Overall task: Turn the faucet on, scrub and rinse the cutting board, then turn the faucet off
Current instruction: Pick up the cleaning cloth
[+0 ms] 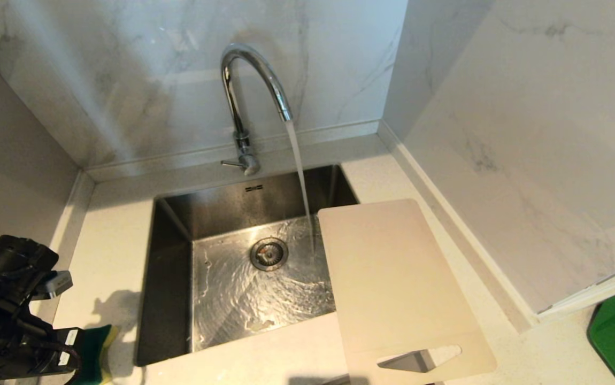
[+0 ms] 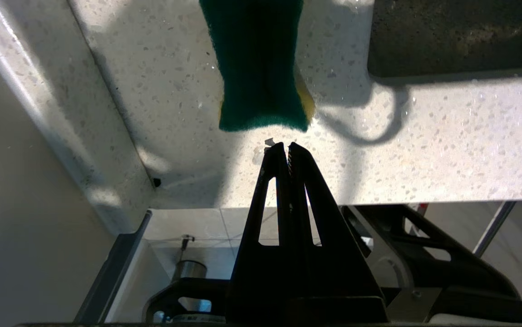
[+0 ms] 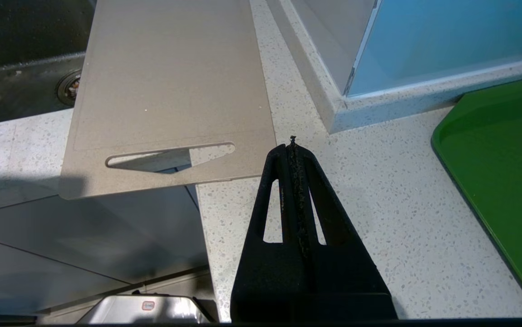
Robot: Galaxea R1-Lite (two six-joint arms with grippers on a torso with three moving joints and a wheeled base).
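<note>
Jaws of both grippers are fully closed on nothing. Left gripper point(image 2: 286, 146) sits lower left of the head view, sponge point(image 2: 261, 68) just ahead of its tips, long axis in line. Cutting board point(image 1: 393, 283) lies lower right, bridging the sink point(image 1: 168, 278) corner, nearer the parked right gripper point(image 3: 293, 144). Faucet point(image 1: 248, 80) is running.

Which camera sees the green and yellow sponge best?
The left wrist view. There the sponge lies on the white counter just past the shut left claw, its green face large and clear. The head view shows only a corner of it behind the left arm. The right wrist view doesn't show it.
</note>
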